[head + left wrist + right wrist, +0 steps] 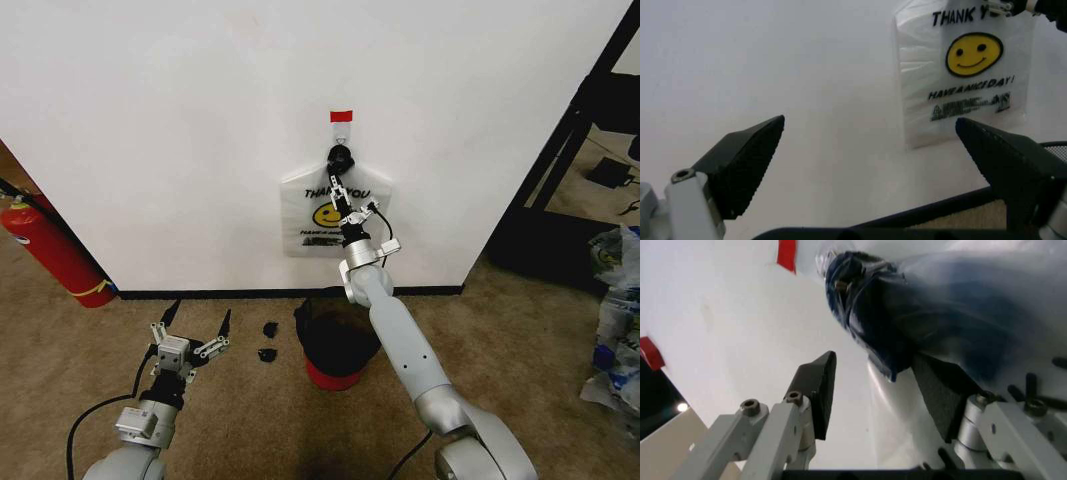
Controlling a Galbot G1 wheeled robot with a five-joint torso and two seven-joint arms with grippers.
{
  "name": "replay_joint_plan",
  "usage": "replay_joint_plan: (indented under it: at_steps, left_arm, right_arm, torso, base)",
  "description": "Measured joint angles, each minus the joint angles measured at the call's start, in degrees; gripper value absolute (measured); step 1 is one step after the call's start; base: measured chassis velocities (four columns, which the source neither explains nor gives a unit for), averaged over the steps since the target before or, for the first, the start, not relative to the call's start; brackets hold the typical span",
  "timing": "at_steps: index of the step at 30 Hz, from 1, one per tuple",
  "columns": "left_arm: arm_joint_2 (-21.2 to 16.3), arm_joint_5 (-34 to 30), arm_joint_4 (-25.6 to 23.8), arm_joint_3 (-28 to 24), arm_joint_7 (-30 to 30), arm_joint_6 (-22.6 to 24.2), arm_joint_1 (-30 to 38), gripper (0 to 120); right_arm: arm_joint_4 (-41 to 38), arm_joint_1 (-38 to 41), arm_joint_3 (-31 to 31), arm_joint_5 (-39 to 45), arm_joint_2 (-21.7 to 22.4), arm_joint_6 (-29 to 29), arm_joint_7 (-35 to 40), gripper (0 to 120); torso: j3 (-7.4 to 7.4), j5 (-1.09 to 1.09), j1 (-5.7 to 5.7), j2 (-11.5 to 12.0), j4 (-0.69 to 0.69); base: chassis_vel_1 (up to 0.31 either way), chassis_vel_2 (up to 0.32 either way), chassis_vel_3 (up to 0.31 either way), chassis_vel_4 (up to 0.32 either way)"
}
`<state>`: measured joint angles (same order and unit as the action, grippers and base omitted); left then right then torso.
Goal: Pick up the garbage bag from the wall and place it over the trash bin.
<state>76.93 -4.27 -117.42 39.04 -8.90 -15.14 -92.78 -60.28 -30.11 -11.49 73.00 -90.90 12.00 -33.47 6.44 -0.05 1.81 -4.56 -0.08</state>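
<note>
The garbage bag (322, 215) hangs flat on the white wall (180, 130) from a hook (342, 129) under a red tape strip (342, 116), "THANK YOU" and a yellow smiley on its front. My right gripper (337, 184) is raised against the bag's upper part, just under the bunched dark handles (341, 157). In the right wrist view that gripper (873, 360) is open, and the blue handle bundle (867, 300) sits at its fingertips, not clamped. The black mesh trash bin (335, 340) with a red base stands on the carpet under the bag. My left gripper (190, 335) hangs open and low at the left.
A red fire extinguisher (50, 250) leans against the wall at the far left. Two small black pieces (268, 341) lie on the carpet left of the bin. A dark shelf frame (575, 130) and plastic bags (620, 300) stand to the right.
</note>
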Motion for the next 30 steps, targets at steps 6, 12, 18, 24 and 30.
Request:
replay_joint_plan:
  at_steps: [6, 12, 18, 24, 30]
  left_arm:
    - [0.14, 0.21, 0.01, -0.12, -0.06, 0.0, -0.14, 100]
    - [0.34, 0.42, 0.1, -0.26, -0.11, -0.06, -0.2, 100]
    - [0.49, 0.57, 0.51, -0.32, -0.14, -0.39, -0.17, 100]
    - [0.52, 0.6, 0.89, -0.4, -0.16, -0.53, 0.09, 100]
    - [0.52, 0.68, 1.07, -0.54, -0.23, -0.55, 0.23, 100]
  right_arm:
    - [-0.34, -0.55, 0.2, -0.58, 0.86, -0.01, -0.27, 44]
    - [0.47, -0.18, 0.05, -0.97, 1.23, -0.01, -0.52, 44]
    - [0.95, 0.05, -0.03, -1.03, 1.4, 0.01, -1.02, 43]
    - [1.2, 0.26, -0.15, -1.11, 1.66, 0.01, -1.45, 23]
    - [1.58, 0.55, -0.39, -1.11, 1.94, -0.03, -1.5, 8]
  torso:
    - [0.0, 0.0, 0.0, 0.0, 0.0]
    - [0.0, 0.0, 0.0, 0.0, 0.0]
    - [0.0, 0.0, 0.0, 0.0, 0.0]
    - [0.0, 0.0, 0.0, 0.0, 0.0]
    - [0.0, 0.0, 0.0, 0.0, 0.0]
  base:
    - [0.0, 0.0, 0.0, 0.0]
    - [0.0, 0.0, 0.0, 0.0]
    - [0.0, 0.0, 0.0, 0.0]
    - [0.0, 0.0, 0.0, 0.0]
    - [0.0, 0.0, 0.0, 0.0]
